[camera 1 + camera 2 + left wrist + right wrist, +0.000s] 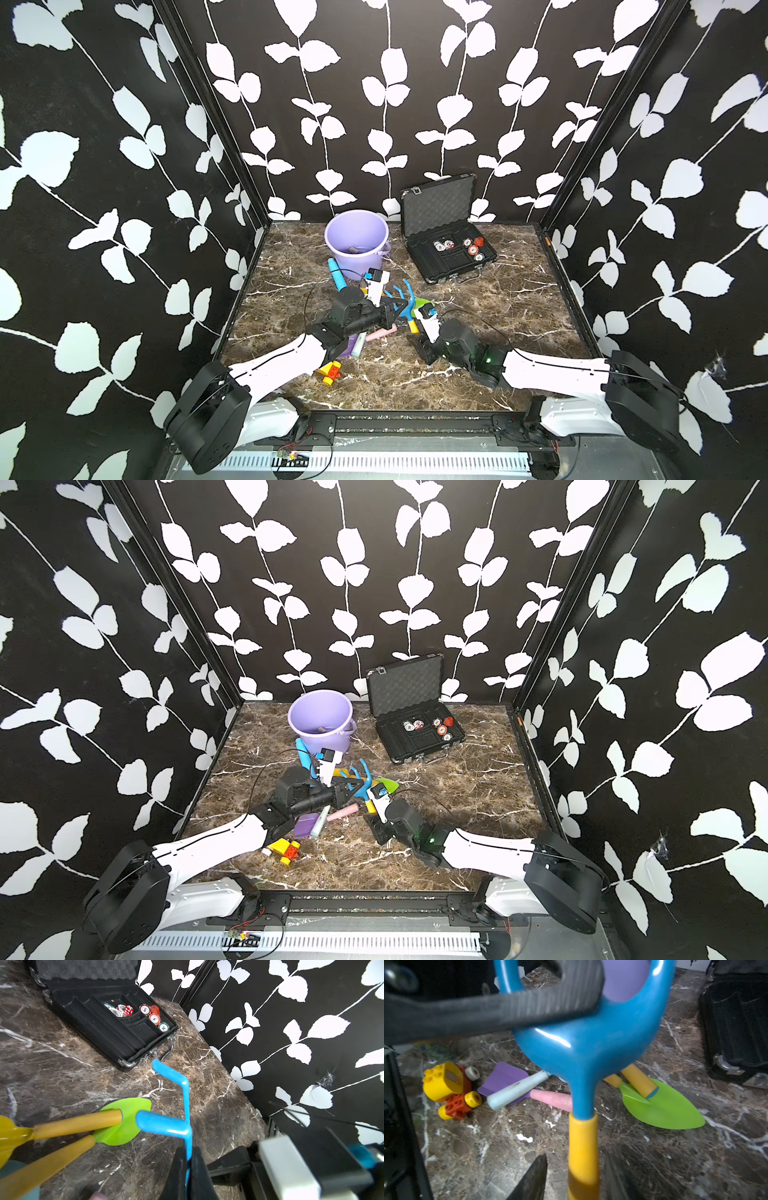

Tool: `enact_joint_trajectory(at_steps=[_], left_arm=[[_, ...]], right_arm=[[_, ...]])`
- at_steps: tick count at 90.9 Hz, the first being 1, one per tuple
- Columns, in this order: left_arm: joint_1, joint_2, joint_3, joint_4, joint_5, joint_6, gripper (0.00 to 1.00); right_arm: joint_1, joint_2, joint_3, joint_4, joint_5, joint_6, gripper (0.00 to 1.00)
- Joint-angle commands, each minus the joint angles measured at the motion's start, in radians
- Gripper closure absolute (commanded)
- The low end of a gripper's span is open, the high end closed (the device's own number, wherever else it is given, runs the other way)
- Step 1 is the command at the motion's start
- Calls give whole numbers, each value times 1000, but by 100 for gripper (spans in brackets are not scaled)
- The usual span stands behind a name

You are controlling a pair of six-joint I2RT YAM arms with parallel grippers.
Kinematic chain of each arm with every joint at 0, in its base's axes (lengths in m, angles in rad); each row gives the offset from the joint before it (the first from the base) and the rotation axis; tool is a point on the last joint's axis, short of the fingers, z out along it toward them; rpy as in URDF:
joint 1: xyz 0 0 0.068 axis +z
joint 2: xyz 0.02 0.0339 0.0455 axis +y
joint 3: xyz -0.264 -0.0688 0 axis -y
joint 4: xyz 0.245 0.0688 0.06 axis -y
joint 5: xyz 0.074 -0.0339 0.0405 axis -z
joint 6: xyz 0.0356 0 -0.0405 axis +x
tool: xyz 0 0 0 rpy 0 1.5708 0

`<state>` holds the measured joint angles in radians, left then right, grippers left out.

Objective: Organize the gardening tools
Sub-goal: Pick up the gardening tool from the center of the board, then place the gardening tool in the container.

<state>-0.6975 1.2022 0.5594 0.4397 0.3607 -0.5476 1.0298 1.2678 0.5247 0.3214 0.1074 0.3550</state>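
While the left gripper [188, 1154] is clamped on one thin prong of the blue three-pronged fork [581, 1043], the right gripper [575, 1169] has its jaws standing apart on either side of the yellow handle [583, 1142], with gaps showing, so the hold looks to be the left one's alone. The fork is near the middle of the worktop [519, 332], between the two grippers and over the heap with the green trowel [664, 1109] and purple spade [502, 1076]. Next, I judge, the right gripper must back clear of the handle before a carry to the purple bucket [353, 259] by the back edge; a grip on one slim prong may let the fork swing. The left arm [291, 357] hides much of the heap in both top views. What lies in the bucket is too dim to name, and I cannot tell whether the fork touches anything beneath.
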Motion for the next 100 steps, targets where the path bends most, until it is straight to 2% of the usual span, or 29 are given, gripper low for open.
enact_joint_trajectory(at_steps=[1,24,27,30,50,74,89,100], left_arm=[[4,-51,38,15,-7,79,100],[6,-134,77,-66,-127,209,100],[5,-144,87,-78,-141,230,100],[5,-155,95,-84,-160,247,100],[6,-222,148,-72,-320,400,100],[7,-213,319,-108,-522,613,100],[33,-156,410,-106,-550,686,100],[100,-77,495,-145,-524,680,100]], right_arm=[[8,-44,-4,46,44,8,37],[6,-133,-66,24,128,7,14],[6,-143,-74,23,140,7,4],[6,-156,-78,19,151,7,1],[6,-201,-92,-26,218,13,1],[6,-223,-107,-42,267,24,1],[6,-219,-99,-48,280,25,1],[6,-219,-92,-55,285,27,1]])
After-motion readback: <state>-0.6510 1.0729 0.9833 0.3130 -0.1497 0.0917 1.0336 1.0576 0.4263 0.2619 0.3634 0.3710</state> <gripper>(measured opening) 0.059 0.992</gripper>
